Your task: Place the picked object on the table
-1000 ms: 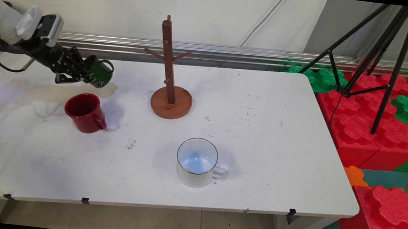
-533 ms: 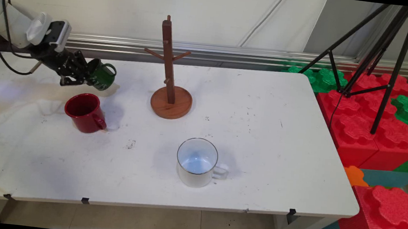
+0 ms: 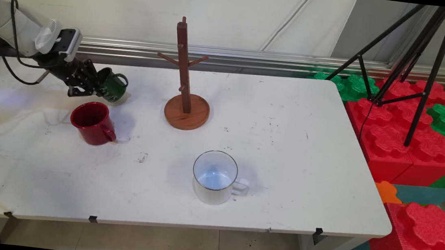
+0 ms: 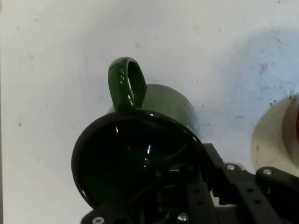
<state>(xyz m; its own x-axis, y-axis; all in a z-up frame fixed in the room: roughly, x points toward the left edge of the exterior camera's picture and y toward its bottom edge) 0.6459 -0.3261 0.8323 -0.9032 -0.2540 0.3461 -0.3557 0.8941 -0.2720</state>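
Observation:
A dark green mug (image 3: 112, 85) hangs tilted just above the table's back left, its mouth turned toward the arm and its handle (image 3: 123, 78) pointing right. My black gripper (image 3: 96, 85) is shut on its rim. In the hand view the green mug (image 4: 140, 154) fills the lower middle, handle (image 4: 126, 84) up, with the white tabletop behind it. A red mug (image 3: 93, 122) stands on the table just in front of the held mug. The wooden mug tree (image 3: 186, 97) stands to the right, its pegs bare.
A white enamel mug (image 3: 215, 177) stands nearer the front middle of the table (image 3: 285, 147). Red and green foam blocks (image 3: 409, 131) and a black tripod (image 3: 412, 57) are off the table's right side. An aluminium rail (image 3: 253, 56) runs along the wall.
The gripper has carried the green mug a little to the right and lower, closer to the tabletop. The red mug, white mug and mug tree have not moved.

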